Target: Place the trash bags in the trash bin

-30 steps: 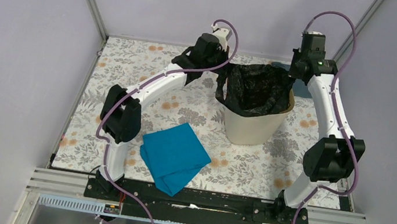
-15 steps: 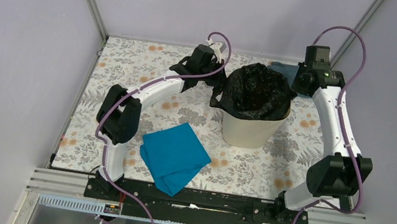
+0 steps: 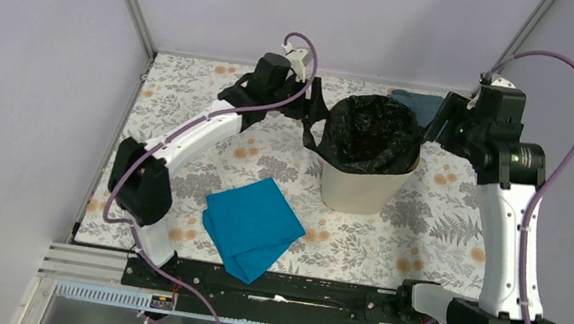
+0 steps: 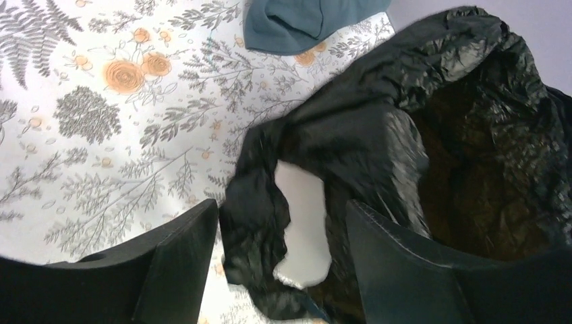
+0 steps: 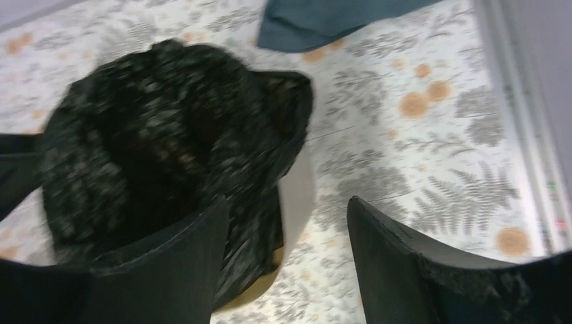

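The black trash bag [image 3: 372,132] sits inside the cream-beige trash bin [image 3: 360,188], its mouth spread open and its edge draped over the rim. A loose flap hangs down the bin's left side [image 4: 260,223]. My left gripper [image 3: 313,105] hovers just left of the bin, open, with the flap and a bare patch of bin wall [image 4: 301,223] seen beyond its fingers [image 4: 177,260]. My right gripper [image 3: 440,122] is open at the bin's right rim, holding nothing. In the right wrist view the bag [image 5: 155,135] and the bin [image 5: 298,192] lie below that gripper [image 5: 287,200].
A bright blue cloth [image 3: 253,225] lies folded on the floral table cover [image 3: 188,114] in front of the bin. A grey-blue cloth [image 3: 415,104] lies behind the bin at the back edge. Grey walls close in both sides.
Both grippers have opened and let go of the bag's rim. Each arm has drawn back outward from the bin, the right arm rising. The bag stays draped over the bin.
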Tool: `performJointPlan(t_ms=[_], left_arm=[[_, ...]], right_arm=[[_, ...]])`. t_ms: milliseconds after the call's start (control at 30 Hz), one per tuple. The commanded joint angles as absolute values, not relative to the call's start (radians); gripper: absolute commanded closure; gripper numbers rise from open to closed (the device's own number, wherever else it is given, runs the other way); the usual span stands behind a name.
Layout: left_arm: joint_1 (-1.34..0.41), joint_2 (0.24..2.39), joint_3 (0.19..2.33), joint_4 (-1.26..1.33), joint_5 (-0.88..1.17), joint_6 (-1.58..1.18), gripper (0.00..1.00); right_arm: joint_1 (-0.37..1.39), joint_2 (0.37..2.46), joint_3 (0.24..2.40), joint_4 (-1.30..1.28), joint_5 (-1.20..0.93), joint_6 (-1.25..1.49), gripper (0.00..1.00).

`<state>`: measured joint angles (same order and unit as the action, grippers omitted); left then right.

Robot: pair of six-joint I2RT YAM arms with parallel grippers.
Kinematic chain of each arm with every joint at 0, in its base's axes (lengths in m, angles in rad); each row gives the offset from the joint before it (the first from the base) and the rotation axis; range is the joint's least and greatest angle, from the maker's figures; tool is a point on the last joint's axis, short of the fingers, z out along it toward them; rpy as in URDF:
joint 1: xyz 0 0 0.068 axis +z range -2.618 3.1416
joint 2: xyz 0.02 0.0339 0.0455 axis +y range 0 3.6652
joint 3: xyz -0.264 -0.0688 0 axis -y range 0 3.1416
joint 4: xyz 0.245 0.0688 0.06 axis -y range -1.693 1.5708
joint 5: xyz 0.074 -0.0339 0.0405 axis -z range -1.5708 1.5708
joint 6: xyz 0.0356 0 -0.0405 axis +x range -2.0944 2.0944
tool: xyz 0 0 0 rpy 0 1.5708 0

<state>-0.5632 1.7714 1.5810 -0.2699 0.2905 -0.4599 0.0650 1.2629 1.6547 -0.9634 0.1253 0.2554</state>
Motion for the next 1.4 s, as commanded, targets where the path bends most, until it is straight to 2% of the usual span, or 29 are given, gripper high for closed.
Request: performJointPlan(t_ms=[0, 67, 200, 300, 433, 500, 633, 733, 800, 900, 967, 1100, 1367], left_arm=[[-0.558, 1.652, 1.518, -0.322, 0.250, -0.394, 0.22], [-0.558, 1.610, 1.477, -0.337, 0.253, -0.385, 0.18], [-0.558, 1.531, 1.418, -0.357, 0.230, -0.355, 0.13], [-0.558, 1.514, 1.396, -0.341, 0.264, -0.376, 0.14], [-0.558, 1.522, 1.340, -0.257, 0.408, -0.468, 0.17], [-0.558, 1.524, 1.294, -0.180, 0.466, -0.519, 0.16], [-0.558, 1.558, 1.270, -0.131, 0.503, -0.557, 0.13], [-0.558, 1.574, 1.262, -0.122, 0.504, -0.571, 0.13], [-0.559, 1.573, 1.242, -0.097, 0.500, -0.586, 0.14], [-0.558, 1.566, 1.225, -0.085, 0.479, -0.597, 0.16], [-0.559, 1.563, 1.213, -0.074, 0.467, -0.600, 0.17], [-0.558, 1.584, 1.208, -0.075, 0.458, -0.597, 0.17], [-0.559, 1.606, 1.204, -0.049, 0.471, -0.614, 0.17]], right_arm=[[0.064, 1.218, 1.612, -0.974, -0.156, 0.380, 0.30], [0.064, 1.205, 1.580, -0.943, -0.225, 0.436, 0.37], [0.064, 1.198, 1.508, -0.913, -0.279, 0.511, 0.39], [0.064, 1.186, 1.460, -0.902, -0.258, 0.541, 0.39], [0.063, 1.167, 1.425, -0.907, -0.213, 0.545, 0.40], [0.065, 1.157, 1.400, -0.890, -0.209, 0.543, 0.40], [0.064, 1.137, 1.352, -0.848, -0.188, 0.541, 0.54], [0.064, 1.119, 1.329, -0.818, -0.150, 0.539, 0.58], [0.064, 1.108, 1.323, -0.802, -0.144, 0.537, 0.69], [0.065, 1.085, 1.336, -0.789, -0.144, 0.535, 0.94], [0.064, 1.060, 1.368, -0.813, -0.139, 0.529, 1.00], [0.063, 1.002, 1.413, -0.928, -0.094, 0.511, 1.00], [0.063, 0.855, 1.275, -0.963, -0.052, 0.536, 1.00]])
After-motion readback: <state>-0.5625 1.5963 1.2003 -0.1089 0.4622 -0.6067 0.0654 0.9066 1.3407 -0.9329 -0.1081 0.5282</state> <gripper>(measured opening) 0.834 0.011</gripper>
